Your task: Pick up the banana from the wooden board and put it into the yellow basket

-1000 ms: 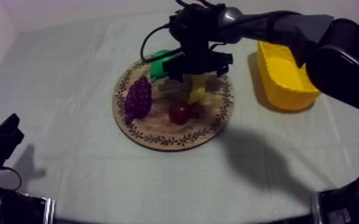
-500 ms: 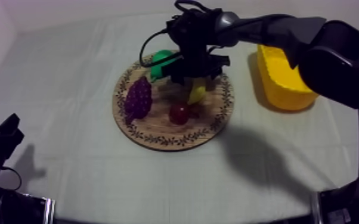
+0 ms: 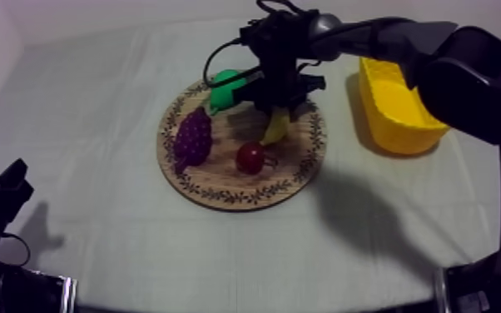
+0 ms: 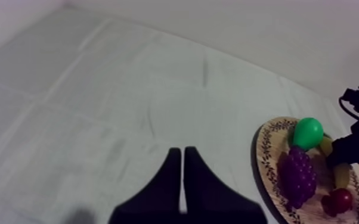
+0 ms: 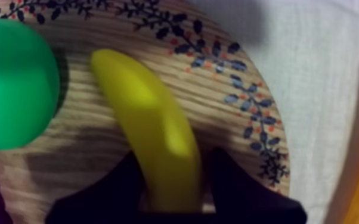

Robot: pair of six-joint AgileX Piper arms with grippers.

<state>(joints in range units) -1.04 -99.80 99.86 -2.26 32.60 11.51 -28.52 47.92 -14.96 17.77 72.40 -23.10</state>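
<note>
The banana (image 3: 275, 126) lies on the round wooden board (image 3: 220, 187), to the right of the pear. My right gripper (image 3: 279, 104) is down over the banana's far end. In the right wrist view its two black fingers close in on the banana (image 5: 152, 125) from both sides, not yet shut on it, while the fruit rests on the board (image 5: 229, 101). The yellow basket (image 3: 395, 104) stands right of the board. My left gripper (image 3: 4, 196) sits low at the table's left; its fingers (image 4: 173, 179) lie together as a narrow wedge, shut on nothing.
On the board also lie a green pear (image 3: 225, 90), a bunch of purple grapes (image 3: 192, 137) and a small red fruit (image 3: 250, 156) just in front of the banana. Bare cloth stretches between the board and the basket and across the front of the table.
My right gripper's fingers have drawn in from wide apart toward the banana's sides, and the wrist has shifted slightly right. The left arm has not moved.
</note>
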